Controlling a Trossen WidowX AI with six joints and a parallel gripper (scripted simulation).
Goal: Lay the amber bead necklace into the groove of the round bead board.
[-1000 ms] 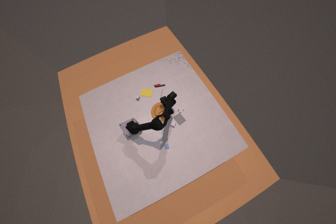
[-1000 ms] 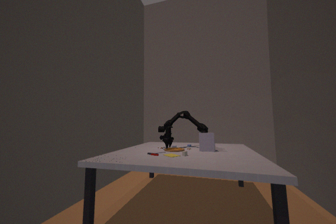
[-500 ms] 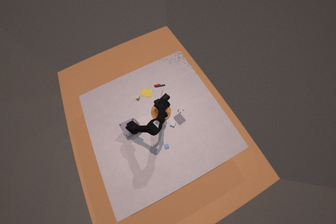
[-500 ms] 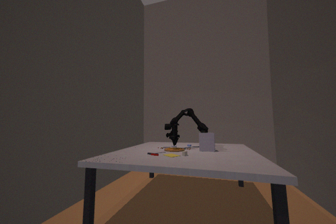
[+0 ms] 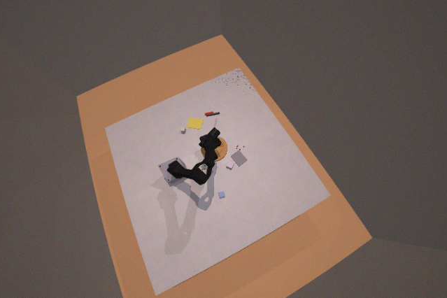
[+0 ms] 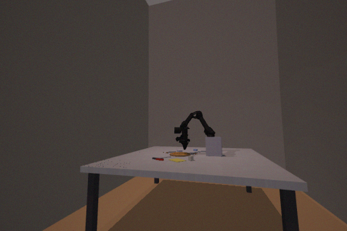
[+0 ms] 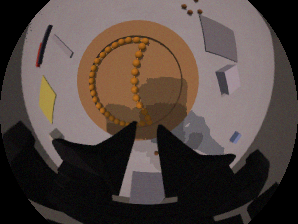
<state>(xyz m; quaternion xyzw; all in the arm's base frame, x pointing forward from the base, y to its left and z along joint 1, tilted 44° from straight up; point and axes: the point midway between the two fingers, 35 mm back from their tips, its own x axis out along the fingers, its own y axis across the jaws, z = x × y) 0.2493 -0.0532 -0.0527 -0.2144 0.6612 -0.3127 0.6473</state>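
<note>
The round orange-brown bead board lies on the table. The amber bead necklace lies on it as a closed D shape. In the wrist view its left part follows the groove from the top round to the bottom. Its other part runs down across the middle of the board, inside the ring, and the right arc of the groove is bare. My gripper is partly open with a narrow gap and holds nothing visible. It hangs above the board; in the wrist view its tips overlap the board's lower edge near the necklace's lower end.
Around the board lie a yellow sheet, a red marker, a dark marker, a beige cube, a grey square, a pale block, a blue block and loose brown beads.
</note>
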